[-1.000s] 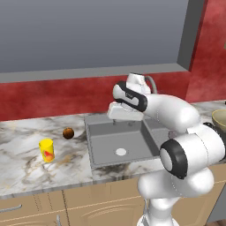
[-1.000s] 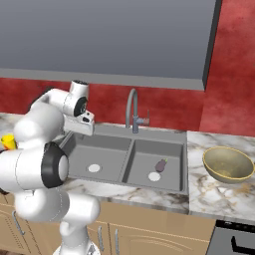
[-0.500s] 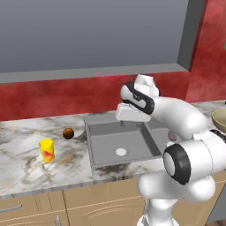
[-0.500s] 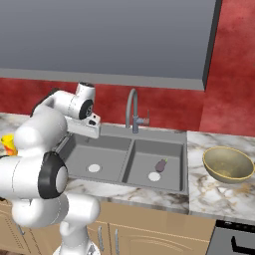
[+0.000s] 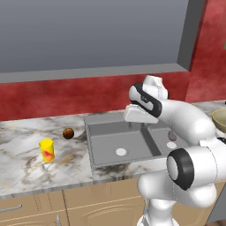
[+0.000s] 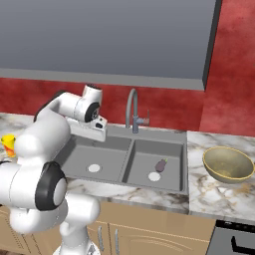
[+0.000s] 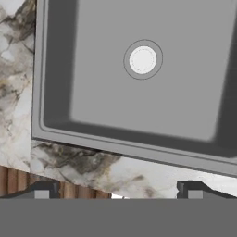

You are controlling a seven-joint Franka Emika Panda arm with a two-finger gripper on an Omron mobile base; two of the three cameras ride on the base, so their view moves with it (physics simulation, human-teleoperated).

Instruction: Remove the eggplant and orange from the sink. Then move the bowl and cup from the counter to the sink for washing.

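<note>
Grey and rectangular, the sink [image 6: 130, 160] sits in a marbled counter [image 5: 26, 159] with 2 basins, each with a white round drain. We see the eggplant [image 6: 160, 165], small and dark purple, lying in the right basin just beside that drain. The orange [image 5: 68, 133] rests on the counter left of the sink, near its rim but apart from it. The cup [image 5: 47, 150] stands upright on the counter a little nearer the front edge than the orange, well apart from the sink. The bowl [image 6: 228, 164] sits upright on the counter right of the sink, near its right rim. A curved grey tap [image 6: 133, 109] rises behind the divider between the basins. Our arm reaches over the back of the left basin, with the hand above the sink's rear rim in both base views. In the hand view we look straight down into 1 bare basin with its drain [image 7: 142, 59] toward the top, a strip of counter below the rim, and wooden floor at the lower left. The gripper [image 7: 115, 192] has its 2 fingertips [image 7: 42, 190] set wide apart at the bottom of that view, with nothing between them.
</note>
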